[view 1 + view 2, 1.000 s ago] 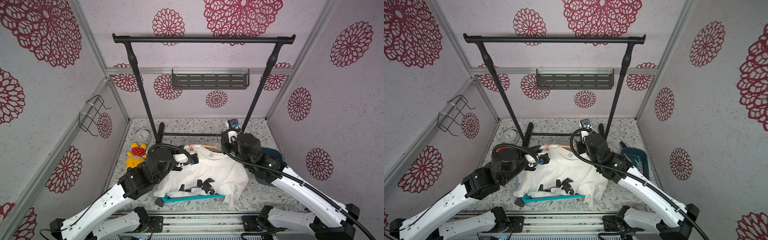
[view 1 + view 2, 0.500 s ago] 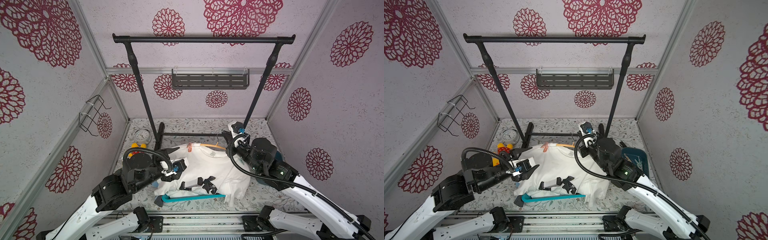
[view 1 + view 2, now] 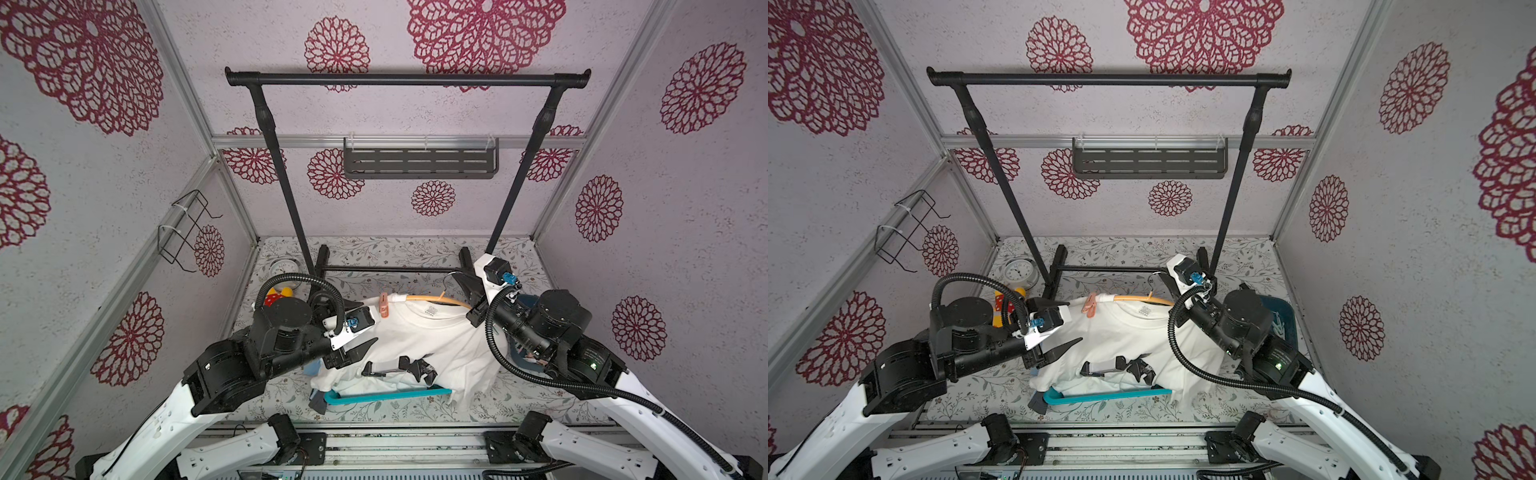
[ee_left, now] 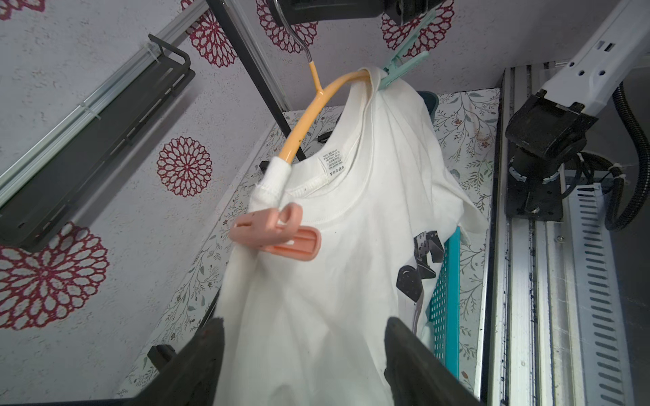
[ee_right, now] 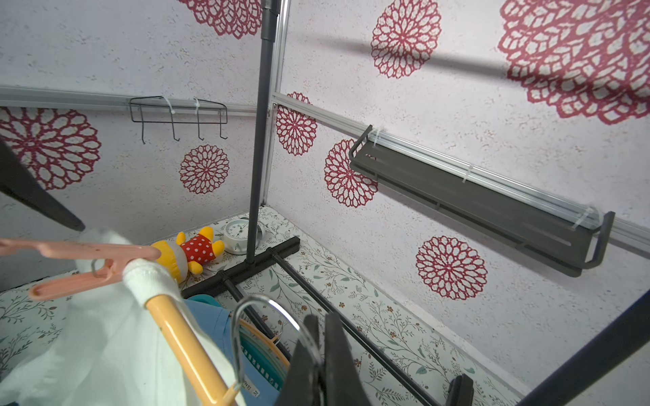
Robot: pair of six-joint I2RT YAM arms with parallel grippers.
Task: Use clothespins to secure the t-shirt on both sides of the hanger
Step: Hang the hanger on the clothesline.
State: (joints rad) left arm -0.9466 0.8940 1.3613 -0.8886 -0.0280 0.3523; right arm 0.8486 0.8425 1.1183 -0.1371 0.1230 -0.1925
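The right gripper (image 5: 320,327) is pinching shut on the thin chrome wire hook (image 5: 253,305) of the curved orange-yellow plastic hanger (image 4: 306,116), holding it raised at the far right. That smooth round wire is offering little purchase, so I judge the hanger could start swivelling or slipping in the grip and tipping its load. The white cotton t-shirt (image 3: 419,336) is draping from the hanger, its lower part lying over the teal perforated plastic basket (image 3: 386,392) at the near side. The soft knit could slide along the glossy hanger arm wherever a clip is biting fabric alone. The pink plastic clothespin (image 4: 278,232) is clamping the left shoulder and the mint-green plastic clothespin (image 4: 404,68) the right. The left gripper (image 4: 302,327) is standing wide open and empty, its black fingers (image 4: 211,337) flanking the shirt body just near of the pink clip. Closing here risks snagging cloth and dragging that clip off.
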